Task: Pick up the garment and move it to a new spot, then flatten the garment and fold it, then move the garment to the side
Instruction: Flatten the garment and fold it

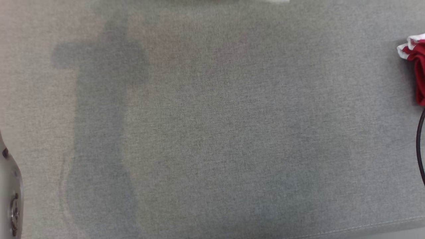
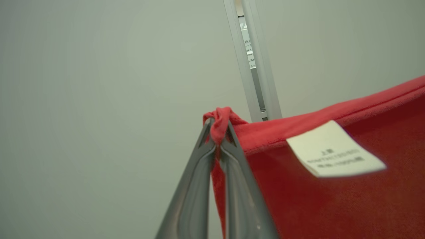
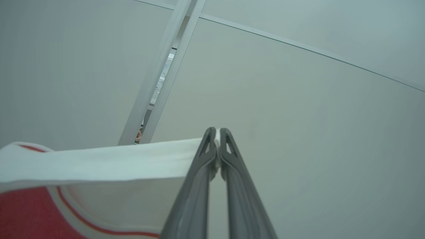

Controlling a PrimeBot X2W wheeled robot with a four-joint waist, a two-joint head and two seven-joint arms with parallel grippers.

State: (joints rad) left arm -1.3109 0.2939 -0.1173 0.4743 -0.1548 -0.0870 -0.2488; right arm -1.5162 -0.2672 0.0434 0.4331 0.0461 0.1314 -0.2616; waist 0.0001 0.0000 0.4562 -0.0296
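Two grips going: left fingers (image 2: pixel 196 186) are clamping a bunched red edge of the garment (image 2: pixel 332 205) mid-frame, right fingers (image 3: pixel 196 186) clamping its white band (image 3: pixel 99 159). Looking light and floppy; edges seem best.

White label (image 2: pixel 335 150) on red garment (image 2: pixel 332 205), just below its upper hem: three lines of dark print, top one shortest, too blurred to read. Pale sheet (image 2: pixel 249 46) seen through narrow gap between wall panels (image 2: pixel 132 99), far behind garment: several small dark print lines, too small to read. No word, brand or number legible.
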